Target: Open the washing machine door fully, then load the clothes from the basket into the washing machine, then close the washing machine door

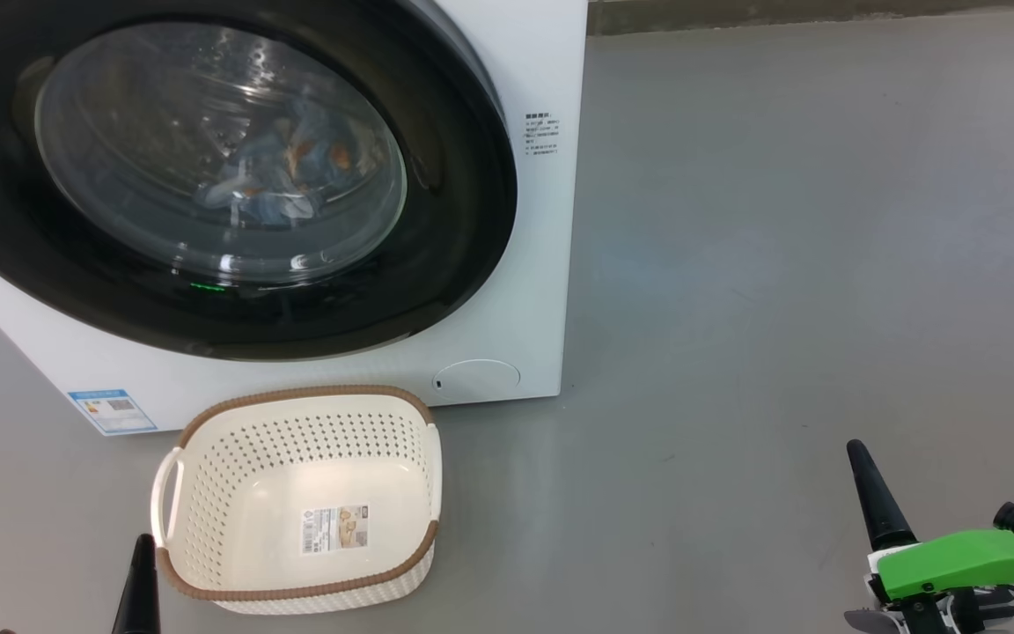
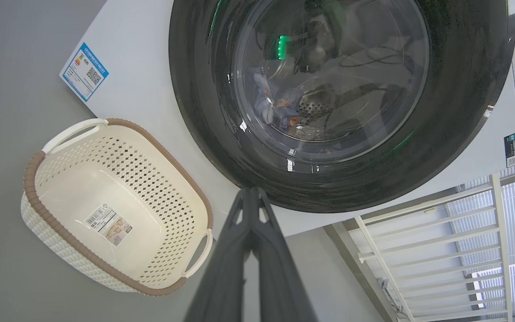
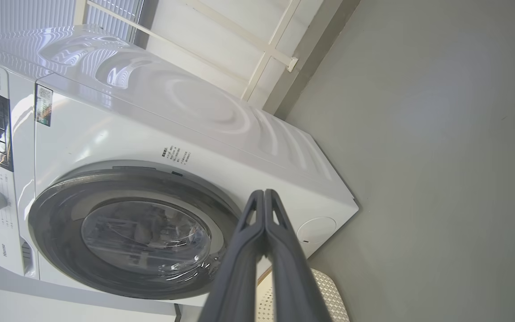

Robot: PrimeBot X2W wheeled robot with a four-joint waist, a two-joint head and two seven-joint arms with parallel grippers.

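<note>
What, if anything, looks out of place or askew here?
Nothing stands out: the washing machine door looks shut, the clothes lie behind its glass, and the basket stands empty and upright on the floor.

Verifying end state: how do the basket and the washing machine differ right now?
The basket is empty; the washing machine holds the clothes behind its glass. The basket is open-topped; the washing machine door is shut. The basket is cream with a brown rim; the washing machine is white with a black door rim. Both stand on the grey floor.
</note>
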